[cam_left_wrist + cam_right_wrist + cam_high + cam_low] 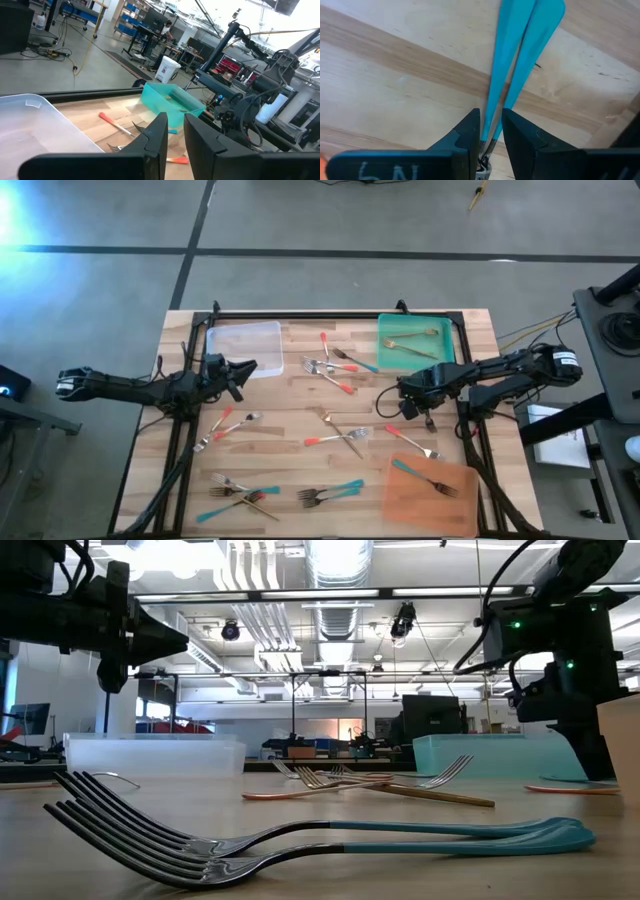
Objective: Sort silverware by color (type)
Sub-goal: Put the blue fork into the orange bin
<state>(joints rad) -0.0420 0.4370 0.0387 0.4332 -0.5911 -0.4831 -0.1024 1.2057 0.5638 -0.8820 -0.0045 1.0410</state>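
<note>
My right gripper (403, 406) hangs over the middle right of the wooden table, part open over two teal-handled pieces of silverware (520, 60). My left gripper (240, 370) is off the table beside the clear tray (243, 345), shut and empty; its fingers show in the left wrist view (175, 135). Red-handled, teal-handled and gold pieces lie scattered flat on the wood. Two teal forks (330, 840) lie side by side near the front edge. Gold pieces (415, 348) lie in the green tray (385, 325), and a teal fork (425, 477) lies on the orange tray (455, 500). My right gripper holds its two fingers part open just above the two teal handles (492, 125), near where teal meets metal. The fingers point almost straight down toward the table. The handles' free ends (540, 20) reach out past the fingertips on the wood.
A black frame rail runs round the table's edges (330, 315). The green tray stands at the far right, the orange tray at the near right and the clear tray at the far left. Loose silverware lies across the middle (335, 437) and the near left (235, 495).
</note>
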